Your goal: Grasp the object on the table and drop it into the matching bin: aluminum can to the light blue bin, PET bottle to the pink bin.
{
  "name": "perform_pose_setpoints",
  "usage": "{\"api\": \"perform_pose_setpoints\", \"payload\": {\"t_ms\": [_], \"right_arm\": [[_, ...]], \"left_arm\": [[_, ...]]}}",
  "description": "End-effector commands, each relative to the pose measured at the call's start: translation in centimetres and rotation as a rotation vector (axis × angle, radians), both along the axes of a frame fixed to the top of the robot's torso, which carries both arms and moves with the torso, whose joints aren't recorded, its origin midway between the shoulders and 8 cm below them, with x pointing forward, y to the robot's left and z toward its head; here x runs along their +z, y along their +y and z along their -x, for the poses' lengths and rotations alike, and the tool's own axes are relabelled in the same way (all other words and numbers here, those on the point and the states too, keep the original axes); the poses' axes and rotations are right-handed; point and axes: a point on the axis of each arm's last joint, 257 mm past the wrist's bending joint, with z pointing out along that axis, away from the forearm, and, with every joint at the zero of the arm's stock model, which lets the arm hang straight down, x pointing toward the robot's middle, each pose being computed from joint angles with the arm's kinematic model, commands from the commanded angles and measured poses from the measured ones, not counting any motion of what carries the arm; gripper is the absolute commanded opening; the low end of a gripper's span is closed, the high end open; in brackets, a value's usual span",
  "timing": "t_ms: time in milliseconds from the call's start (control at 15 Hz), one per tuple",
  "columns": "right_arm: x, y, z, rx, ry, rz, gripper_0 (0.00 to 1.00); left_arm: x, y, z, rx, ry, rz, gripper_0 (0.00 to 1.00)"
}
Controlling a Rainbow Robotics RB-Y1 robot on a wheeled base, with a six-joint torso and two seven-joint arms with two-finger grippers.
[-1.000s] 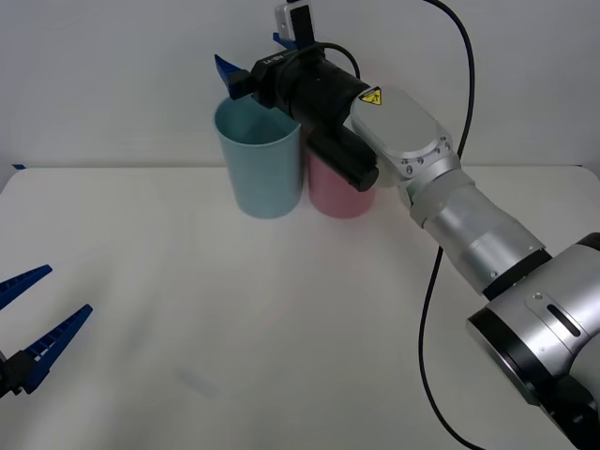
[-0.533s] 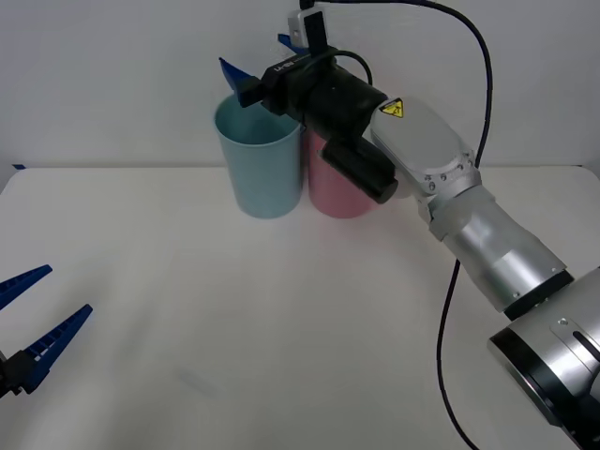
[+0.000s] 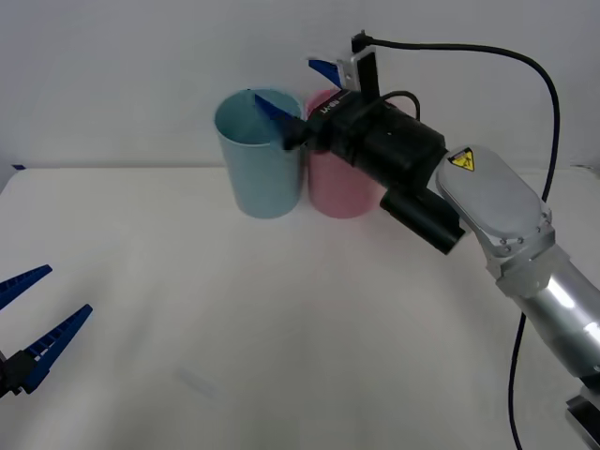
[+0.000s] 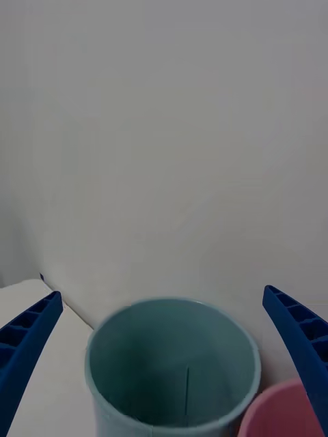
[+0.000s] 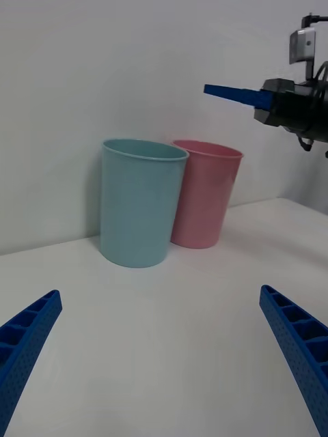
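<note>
The light blue bin [image 3: 262, 178] stands upright at the back of the table [image 3: 281, 328], touching the pink bin [image 3: 337, 192] on its right. My right gripper [image 3: 300, 86] hangs open just above the two rims, with nothing between its fingers. In the right wrist view the light blue bin [image 4: 137, 369] gapes below the open right gripper [image 4: 164, 355], its bottom hidden, and the pink bin [image 4: 287, 416] sits at the corner. The aluminum can is hidden. My left gripper [image 3: 37, 314] waits open over the table's near left edge.
A plain white wall rises right behind the bins. In the left wrist view the open left gripper [image 5: 164, 348] faces the light blue bin [image 5: 140, 205], the pink bin [image 5: 201, 198] and the right arm's blue fingers [image 5: 232, 92] above them.
The right gripper has swung to the right, from over the light blue bin's far rim to above the gap between the bins. The arm has drawn back rightward. The left arm is still.
</note>
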Motion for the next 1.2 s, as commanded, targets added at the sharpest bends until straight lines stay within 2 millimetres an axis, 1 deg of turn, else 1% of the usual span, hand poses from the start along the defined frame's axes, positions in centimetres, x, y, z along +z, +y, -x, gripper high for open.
{"api": "perform_pose_setpoints", "payload": {"t_ms": [67, 133, 200, 333, 400, 600, 867, 1067, 1200], "right_arm": [[-0.5, -1.9, 3.0, 0.011, -0.024, 0.013, 1.00], [-0.5, -2.3, 4.0, 0.017, -0.032, 0.016, 1.00], [-0.8, -3.1, 5.4, 0.026, -0.039, 0.026, 1.00], [-1.3, -4.3, 7.4, 0.051, -0.041, 0.044, 1.00], [-1.8, -5.2, 8.7, 0.059, -0.040, 0.057, 1.00], [-3.1, -7.4, 11.3, 0.056, -0.028, 0.075, 1.00], [-5.3, -10.9, 14.0, 0.059, -0.013, 0.133, 1.00], [-7.4, -13.8, 15.7, 0.056, 0.016, 0.174, 1.00], [-8.7, -16.2, 16.6, 0.029, -0.004, 0.230, 1.00]], "left_arm": [[0.0, 0.0, 0.0, 0.000, 0.000, 0.000, 1.00], [0.0, 0.0, 0.0, 0.000, 0.000, 0.000, 1.00], [0.0, 0.0, 0.0, 0.000, 0.000, 0.000, 1.00], [0.0, 0.0, 0.0, 0.000, 0.000, 0.000, 1.00], [0.0, 0.0, 0.0, 0.000, 0.000, 0.000, 1.00], [0.0, 0.0, 0.0, 0.000, 0.000, 0.000, 1.00], [0.0, 0.0, 0.0, 0.000, 0.000, 0.000, 1.00], [0.0, 0.0, 0.0, 0.000, 0.000, 0.000, 1.00], [0.0, 0.0, 0.0, 0.000, 0.000, 0.000, 1.00]]}}
